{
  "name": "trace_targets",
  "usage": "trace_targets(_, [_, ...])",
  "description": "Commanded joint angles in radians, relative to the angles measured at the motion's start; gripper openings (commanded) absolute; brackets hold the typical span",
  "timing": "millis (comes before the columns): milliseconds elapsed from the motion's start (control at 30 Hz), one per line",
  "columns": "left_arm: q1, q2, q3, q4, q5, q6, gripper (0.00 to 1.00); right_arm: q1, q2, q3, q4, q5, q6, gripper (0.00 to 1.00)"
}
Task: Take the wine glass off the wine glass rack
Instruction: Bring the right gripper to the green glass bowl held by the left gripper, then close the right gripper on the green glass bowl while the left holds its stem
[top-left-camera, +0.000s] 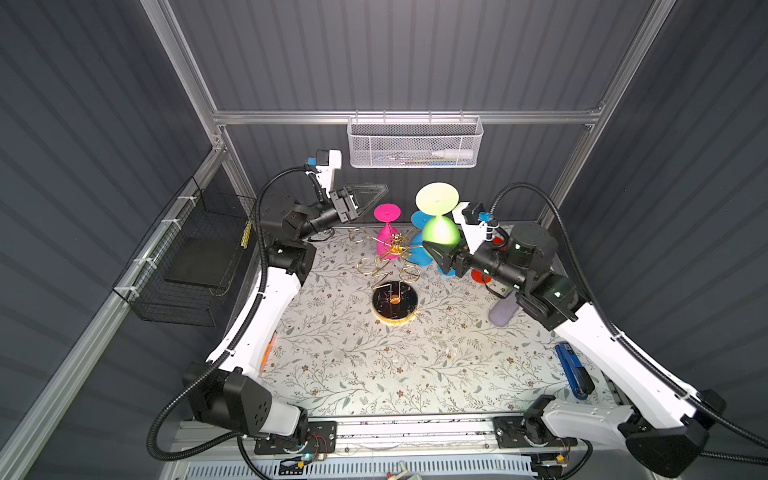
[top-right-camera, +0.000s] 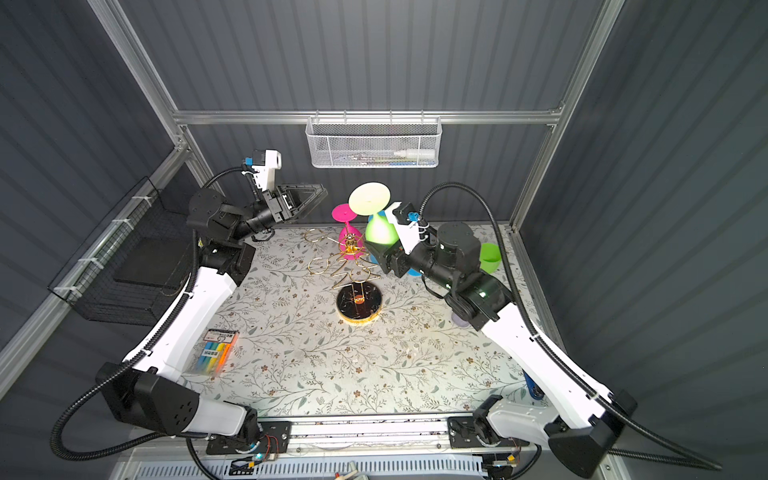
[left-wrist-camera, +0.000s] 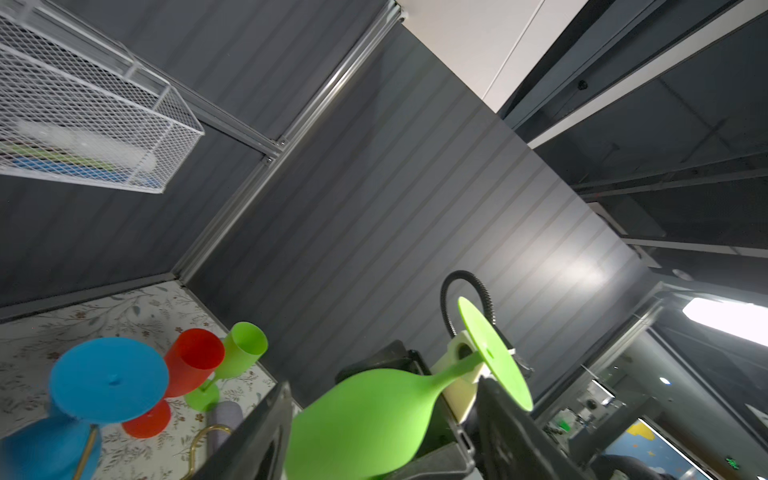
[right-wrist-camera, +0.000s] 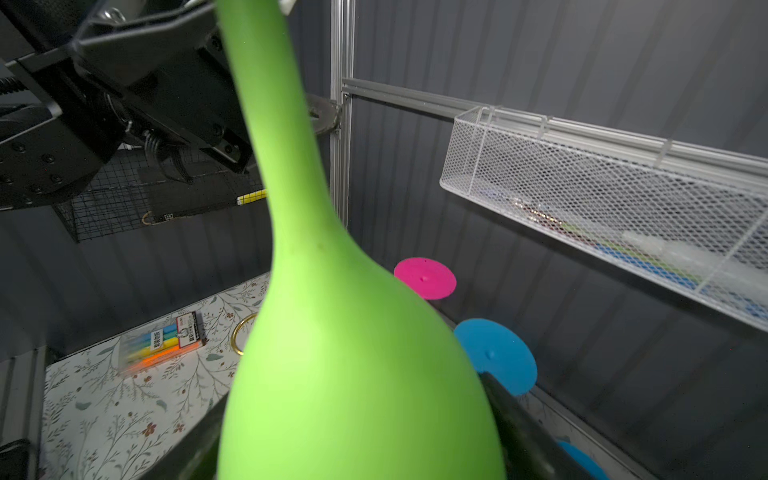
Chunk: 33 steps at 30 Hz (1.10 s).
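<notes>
Six wine glasses show: two green, namely the raised green glass (top-left-camera: 440, 230) and the standing green glass (top-right-camera: 490, 257), plus one pink glass (top-left-camera: 387, 212), two blue glasses (left-wrist-camera: 108, 380) and one red glass (left-wrist-camera: 195, 359). There is one gold wine glass rack (top-left-camera: 386, 309), and on the bench (top-left-camera: 374, 374) lie one pack of markers (top-right-camera: 216, 353), one blue stapler (top-left-camera: 575, 370) and one grey lump (top-left-camera: 503, 313). Two baskets hang on the walls, one white mesh basket (top-left-camera: 415, 143) and one black wire basket (top-left-camera: 174, 309), and there are two arms, the left arm (top-left-camera: 266, 299) and the right arm (top-left-camera: 602, 345).
</notes>
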Motion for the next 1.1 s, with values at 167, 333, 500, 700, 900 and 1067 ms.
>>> trace_targets(167, [-0.012,-0.062,-0.065,-0.031,-0.161,0.523,0.72,-0.013,-0.150,-0.045,-0.383,0.040,0.227,0.64])
trace_targets(333, [-0.060,-0.073,-0.143,-0.004,-0.228,0.818,0.71,-0.029,-0.202,-0.082,-0.453,0.017,0.290,0.62])
trace_targets(500, [-0.154,-0.083,-0.196,-0.041,-0.263,1.227,0.70,-0.043,-0.206,-0.078,-0.488,-0.007,0.309,0.61])
trace_targets(700, [-0.214,-0.056,-0.200,-0.049,-0.235,1.457,0.68,-0.043,-0.166,-0.050,-0.509,-0.050,0.309,0.59])
trace_targets(900, [-0.259,-0.033,-0.173,-0.083,-0.215,1.579,0.65,-0.043,-0.137,-0.031,-0.504,-0.071,0.309,0.59])
trace_targets(1067, [-0.279,-0.027,-0.173,-0.110,-0.162,1.649,0.65,-0.043,-0.127,-0.019,-0.496,-0.080,0.306,0.58])
